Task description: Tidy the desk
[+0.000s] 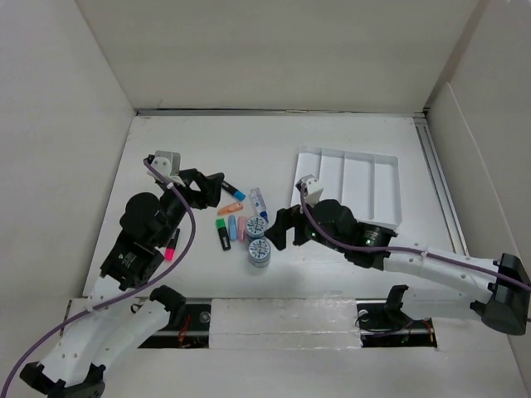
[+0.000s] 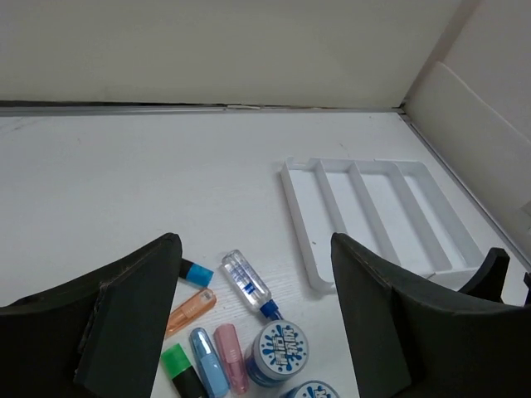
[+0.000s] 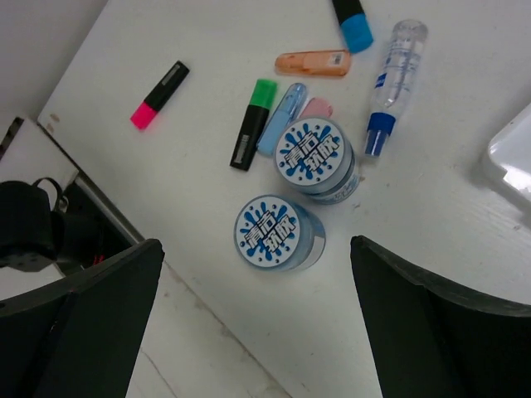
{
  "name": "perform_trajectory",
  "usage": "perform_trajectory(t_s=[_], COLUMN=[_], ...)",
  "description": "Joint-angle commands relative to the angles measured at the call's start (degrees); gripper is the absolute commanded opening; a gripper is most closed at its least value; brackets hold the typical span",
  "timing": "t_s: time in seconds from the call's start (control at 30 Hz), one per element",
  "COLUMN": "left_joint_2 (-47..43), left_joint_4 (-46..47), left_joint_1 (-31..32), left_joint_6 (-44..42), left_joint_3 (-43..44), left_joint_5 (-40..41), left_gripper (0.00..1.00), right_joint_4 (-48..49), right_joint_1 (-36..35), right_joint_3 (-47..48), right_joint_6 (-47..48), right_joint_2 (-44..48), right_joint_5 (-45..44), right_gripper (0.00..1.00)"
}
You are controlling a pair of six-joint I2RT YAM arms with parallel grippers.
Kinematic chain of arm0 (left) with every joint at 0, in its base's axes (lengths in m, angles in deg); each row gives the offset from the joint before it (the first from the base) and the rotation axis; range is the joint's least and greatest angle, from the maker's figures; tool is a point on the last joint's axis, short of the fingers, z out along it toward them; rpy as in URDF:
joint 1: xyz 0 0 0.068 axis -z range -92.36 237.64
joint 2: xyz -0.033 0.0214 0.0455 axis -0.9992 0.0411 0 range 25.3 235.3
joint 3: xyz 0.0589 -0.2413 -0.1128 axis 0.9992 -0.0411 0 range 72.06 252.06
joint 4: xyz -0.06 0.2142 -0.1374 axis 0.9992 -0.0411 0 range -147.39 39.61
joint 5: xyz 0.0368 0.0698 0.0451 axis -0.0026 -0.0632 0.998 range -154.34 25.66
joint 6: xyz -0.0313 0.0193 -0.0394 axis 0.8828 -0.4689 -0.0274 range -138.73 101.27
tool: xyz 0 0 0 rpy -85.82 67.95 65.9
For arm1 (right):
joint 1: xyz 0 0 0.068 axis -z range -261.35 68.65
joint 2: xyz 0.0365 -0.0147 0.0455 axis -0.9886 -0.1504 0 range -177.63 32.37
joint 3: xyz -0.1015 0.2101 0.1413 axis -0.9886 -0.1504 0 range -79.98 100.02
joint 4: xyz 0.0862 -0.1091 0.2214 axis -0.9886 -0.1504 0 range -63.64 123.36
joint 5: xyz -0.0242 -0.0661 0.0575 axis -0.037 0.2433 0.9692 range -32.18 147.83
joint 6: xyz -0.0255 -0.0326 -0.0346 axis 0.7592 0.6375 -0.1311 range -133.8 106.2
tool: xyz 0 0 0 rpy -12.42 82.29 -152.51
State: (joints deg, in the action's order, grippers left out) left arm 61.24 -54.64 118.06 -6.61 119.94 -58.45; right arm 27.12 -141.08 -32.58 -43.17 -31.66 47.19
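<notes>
The desk (image 1: 207,153) holds a cluster of small items: two blue-lidded jars (image 1: 258,240), a clear glue bottle (image 1: 258,201), an orange highlighter (image 1: 230,208), a blue-capped marker (image 1: 235,192), and green (image 1: 222,232), light blue and pink highlighters side by side. My left gripper (image 1: 212,189) is open and empty, hovering left of the cluster; in its wrist view (image 2: 253,245) the glue bottle (image 2: 245,282) lies between the jaws. My right gripper (image 1: 278,234) is open and empty, right of the jars; in its wrist view (image 3: 257,245) the nearer jar (image 3: 279,232) sits between the jaws.
A white compartmented tray (image 1: 357,186) stands empty at the right, also in the left wrist view (image 2: 373,211). A pink marker (image 1: 172,245) lies alone at the left by my left arm. White walls enclose the desk. A metal rail (image 1: 436,182) runs along the right edge.
</notes>
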Motion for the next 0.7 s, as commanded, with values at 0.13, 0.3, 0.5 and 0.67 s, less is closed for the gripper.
perform_trajectory(t_s=[0.13, 0.3, 0.5, 0.67], left_joint_2=[-1.40, -1.75, -3.07, -2.02], left_joint_4=[2.32, 3.02, 3.63, 3.11], left_joint_1=[0.26, 0.26, 0.26, 0.26], left_joint_6=[-1.75, -1.92, -1.49, -1.13], left_joint_3=[1.43, 0.55, -0.24, 0.20], left_joint_5=[-0.62, -1.76, -0.44, 1.49], left_gripper=[0.63, 0.41, 0.42, 0.49], right_joint_4=[-0.26, -0.09, -1.06, -2.46], right_joint_1=[-3.64, -4.35, -4.35, -4.87], right_joint_3=[1.03, 2.17, 2.97, 5.68], right_joint_6=[1.50, 1.33, 0.27, 0.01], right_joint_2=[-4.87, -9.53, -12.78, -19.63], right_joint_5=[-0.88, -1.05, -2.11, -1.50], right_gripper=[0.93, 0.06, 1.00, 1.00])
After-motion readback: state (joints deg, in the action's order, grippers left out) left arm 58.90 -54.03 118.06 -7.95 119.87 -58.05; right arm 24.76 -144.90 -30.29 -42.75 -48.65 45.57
